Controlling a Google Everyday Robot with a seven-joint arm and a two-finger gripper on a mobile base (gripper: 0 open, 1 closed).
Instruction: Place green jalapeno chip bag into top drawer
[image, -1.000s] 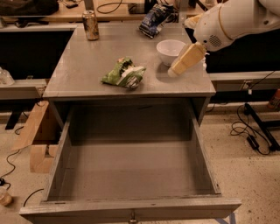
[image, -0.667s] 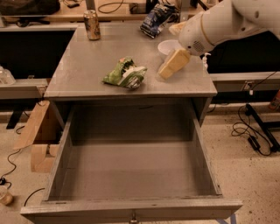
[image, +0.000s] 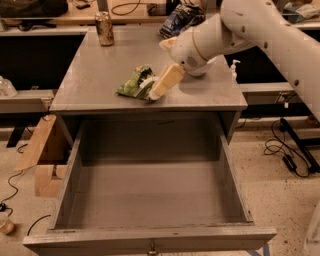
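Note:
The green jalapeno chip bag (image: 134, 83) lies crumpled on the grey cabinet top (image: 90, 75), near its front edge. My gripper (image: 159, 91) reaches down from the right, its cream fingers (image: 167, 81) open above the bag's right side and covering part of it. The top drawer (image: 150, 195) is pulled wide open below the cabinet top, its flat bottom bare, with a small knob (image: 152, 247) on its front.
A drinks can (image: 104, 28) stands at the back left of the cabinet top. A dark blue-and-white chip bag (image: 179, 18) lies at the back. A white bowl is mostly hidden behind my arm. A cardboard box (image: 42, 155) and cables (image: 285, 150) lie on the floor beside the cabinet.
My gripper has moved left and down from near the white bowl to above the green bag's right side. The bag has not moved.

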